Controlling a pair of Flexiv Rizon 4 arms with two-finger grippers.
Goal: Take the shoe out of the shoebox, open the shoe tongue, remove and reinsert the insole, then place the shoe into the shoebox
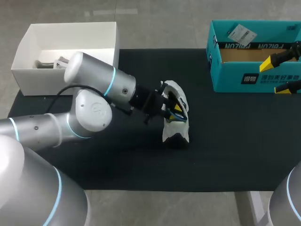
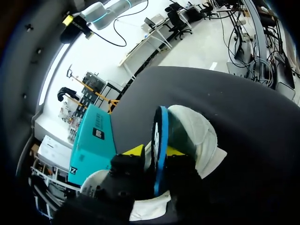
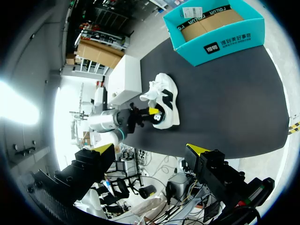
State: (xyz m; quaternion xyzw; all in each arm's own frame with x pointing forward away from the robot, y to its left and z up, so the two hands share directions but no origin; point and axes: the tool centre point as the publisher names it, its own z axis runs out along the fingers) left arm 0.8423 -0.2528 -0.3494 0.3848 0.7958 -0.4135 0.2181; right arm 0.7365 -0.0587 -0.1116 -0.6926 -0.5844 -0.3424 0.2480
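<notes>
Head view: shoe [image 1: 175, 117] on black mat [image 1: 235, 141], shoebox [image 1: 256, 80] well apart.
Left gripper [image 2: 153, 151]: clenched on blue insole [image 2: 160, 131].
Right gripper [image 3: 151, 148]: released, near shoebox.

The right hand [image 3: 151, 148] gapes off the desk [image 3: 234, 103] edge; ahead, the left hand [image 3: 149, 115] meets the white shoe [image 3: 165, 99], teal shoebox [image 3: 220, 47] beyond.
</notes>
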